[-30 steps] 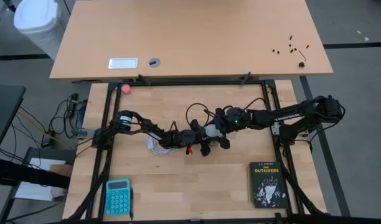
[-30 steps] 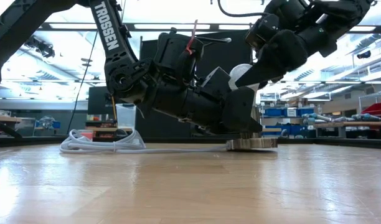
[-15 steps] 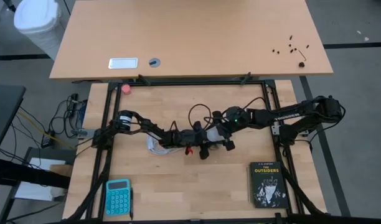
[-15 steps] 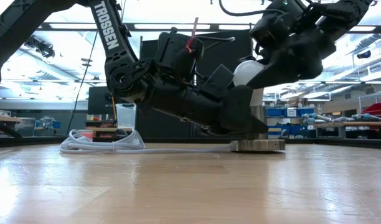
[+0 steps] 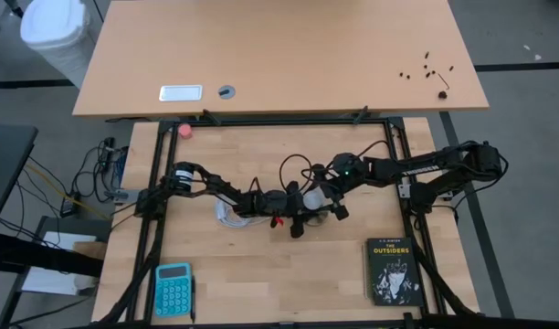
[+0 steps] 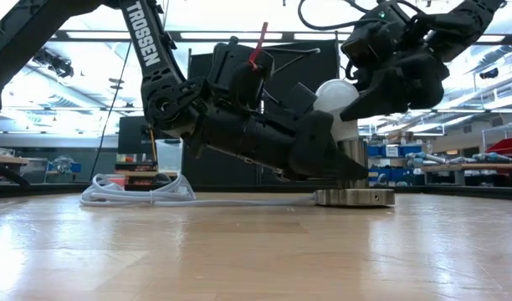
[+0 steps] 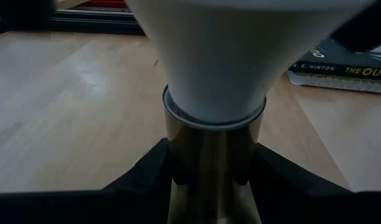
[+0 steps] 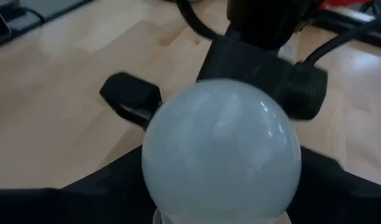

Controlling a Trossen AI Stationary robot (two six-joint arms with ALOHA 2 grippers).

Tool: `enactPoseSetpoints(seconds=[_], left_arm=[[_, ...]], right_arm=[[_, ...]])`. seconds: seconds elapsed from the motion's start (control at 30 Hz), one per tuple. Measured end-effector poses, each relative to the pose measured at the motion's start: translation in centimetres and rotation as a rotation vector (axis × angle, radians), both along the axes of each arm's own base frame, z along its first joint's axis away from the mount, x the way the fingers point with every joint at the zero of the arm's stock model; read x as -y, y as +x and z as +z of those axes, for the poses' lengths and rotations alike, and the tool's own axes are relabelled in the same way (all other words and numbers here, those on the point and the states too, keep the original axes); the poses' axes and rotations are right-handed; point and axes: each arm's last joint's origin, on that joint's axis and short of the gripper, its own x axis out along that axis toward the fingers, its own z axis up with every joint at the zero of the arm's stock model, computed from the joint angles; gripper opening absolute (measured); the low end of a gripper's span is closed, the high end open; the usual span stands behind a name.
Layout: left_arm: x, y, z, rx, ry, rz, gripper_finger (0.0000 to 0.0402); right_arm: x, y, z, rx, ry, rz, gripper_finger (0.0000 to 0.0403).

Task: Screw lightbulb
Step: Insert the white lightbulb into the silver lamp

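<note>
1. White and frosted, the small pear-shaped lightbulb (image 6: 338, 99) stands upright with its narrow end down in the cylindrical metal socket (image 7: 210, 158), near the middle of the pale wooden worktop (image 5: 261, 283).
2. That socket rises from a round metallic base disc (image 6: 354, 197) lying flat on the worktop, directly under the lightbulb.
3. A white cord (image 6: 139, 192) runs from the disc along the worktop and lies in loose coils on the left arm's side of the lightbulb.
4. The left pincer (image 7: 210, 180) is clenched on the metal socket just below the lightbulb's neck, one dark finger (image 7: 147, 168) on each side, with the arm lying low across the worktop.
5. The right pincer (image 8: 221, 186) reaches the lightbulb from above and from the opposite side, its dark fingers (image 8: 103, 183) flanking the rounded globe; whether they press on the glass or stand just off it cannot be told.
6. In the high view both arms meet at the lightbulb (image 5: 312, 197), which shows only as a small white patch between them.
7. A dark paperback book (image 5: 391, 270) lies flat on the worktop well apart from the lightbulb, towards the right arm's near corner.
8. A turquoise calculator (image 5: 173, 289) lies well apart from the lightbulb, towards the left arm's near corner.
9. A small pink ball (image 5: 184, 130) rests at the worktop's far edge, beyond the lightbulb on the left arm's side.
</note>
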Motion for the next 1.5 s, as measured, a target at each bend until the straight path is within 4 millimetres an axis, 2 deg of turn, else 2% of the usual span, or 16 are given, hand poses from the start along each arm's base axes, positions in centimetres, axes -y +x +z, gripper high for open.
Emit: enactPoseSetpoints(seconds=[0.37,0.67,1.13,1.4,1.5], left_arm=[[0.0,0.0,0.0,-0.001,-0.008,-0.005,0.0171],[0.1,0.0,-0.1,-0.002,-0.010,-0.005,0.0171],[0.1,0.0,-0.1,-0.004,-0.010,-0.005,0.0171],[0.1,0.0,-0.1,-0.004,-0.010,-0.005,0.0171],[0.1,0.0,-0.1,-0.004,-0.010,-0.005,0.0171]], right_arm=[[0.0,0.3,0.1,0.022,0.058,-0.030,0.0299],[0.0,1.2,-1.2,0.000,0.123,-0.003,0.0299],[1.1,0.3,-1.7,0.060,0.171,0.037,0.0286],[1.1,0.1,-1.9,0.074,0.169,0.038,0.0251],[1.1,0.1,-1.9,0.070,0.177,0.033,0.0250]])
